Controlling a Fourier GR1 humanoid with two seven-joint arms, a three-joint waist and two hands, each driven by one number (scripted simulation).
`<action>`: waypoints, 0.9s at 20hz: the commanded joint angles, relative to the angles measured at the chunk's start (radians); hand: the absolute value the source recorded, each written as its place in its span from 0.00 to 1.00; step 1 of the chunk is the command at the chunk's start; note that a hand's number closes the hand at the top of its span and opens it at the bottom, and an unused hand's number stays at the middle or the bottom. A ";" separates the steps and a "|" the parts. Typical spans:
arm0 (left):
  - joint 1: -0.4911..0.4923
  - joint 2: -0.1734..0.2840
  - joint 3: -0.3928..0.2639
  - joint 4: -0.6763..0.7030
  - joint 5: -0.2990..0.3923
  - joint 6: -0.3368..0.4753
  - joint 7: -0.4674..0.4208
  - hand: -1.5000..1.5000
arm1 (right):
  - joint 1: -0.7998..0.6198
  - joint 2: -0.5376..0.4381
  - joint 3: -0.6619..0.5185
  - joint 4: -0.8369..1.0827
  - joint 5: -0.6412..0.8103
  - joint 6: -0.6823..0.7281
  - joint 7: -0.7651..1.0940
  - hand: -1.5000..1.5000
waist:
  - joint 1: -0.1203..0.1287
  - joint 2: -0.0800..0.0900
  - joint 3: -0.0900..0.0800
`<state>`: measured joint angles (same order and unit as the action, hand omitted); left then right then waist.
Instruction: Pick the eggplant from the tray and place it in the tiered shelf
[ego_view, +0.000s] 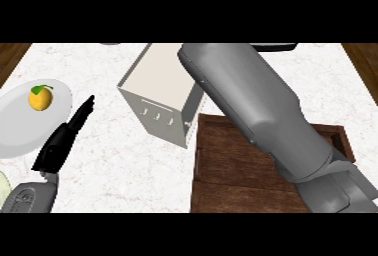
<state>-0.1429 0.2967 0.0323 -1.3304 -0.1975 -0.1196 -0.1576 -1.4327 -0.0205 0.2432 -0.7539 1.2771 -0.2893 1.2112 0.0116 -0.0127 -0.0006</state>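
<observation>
The brown wooden tray (229, 170) lies at the lower right of the counter, and no eggplant shows on its visible part. The white tiered shelf (159, 82) stands just beyond the tray's far left corner. My right forearm (258, 115) crosses over the tray and past the shelf's right side to the view's top edge, where the hand is cut off, so I cannot see whether it holds anything. My left hand (63, 140) rests at the lower left with straight fingers pointing away, holding nothing.
A white plate (18, 125) lies at the left edge with a yellow fruit (40, 98) on it. A dark object (277, 46) peeks in at the top edge. Bare marble counter (125, 165) lies between my left hand and the tray.
</observation>
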 joint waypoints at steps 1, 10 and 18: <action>0.028 0.000 0.020 0.017 0.009 0.009 -0.002 0.50 | -0.056 0.010 -0.041 -0.095 0.119 -0.076 0.274 0.00 | -0.042 -0.020 0.000; 0.067 -0.006 0.022 0.010 -0.002 0.028 0.007 0.50 | 0.086 0.020 -0.202 -0.358 0.148 0.038 0.276 0.00 | -0.078 -0.042 0.003; 0.094 0.010 0.046 0.003 0.012 0.024 0.001 0.50 | 0.222 0.020 -0.167 -0.704 0.154 0.125 0.264 0.00 | -0.099 -0.054 0.003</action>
<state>-0.0641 0.3100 0.0722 -1.3307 -0.1867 -0.1033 -0.1560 -1.2496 -0.0060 0.0452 -1.3122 1.4263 -0.2331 1.2515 -0.0762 -0.0617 0.0031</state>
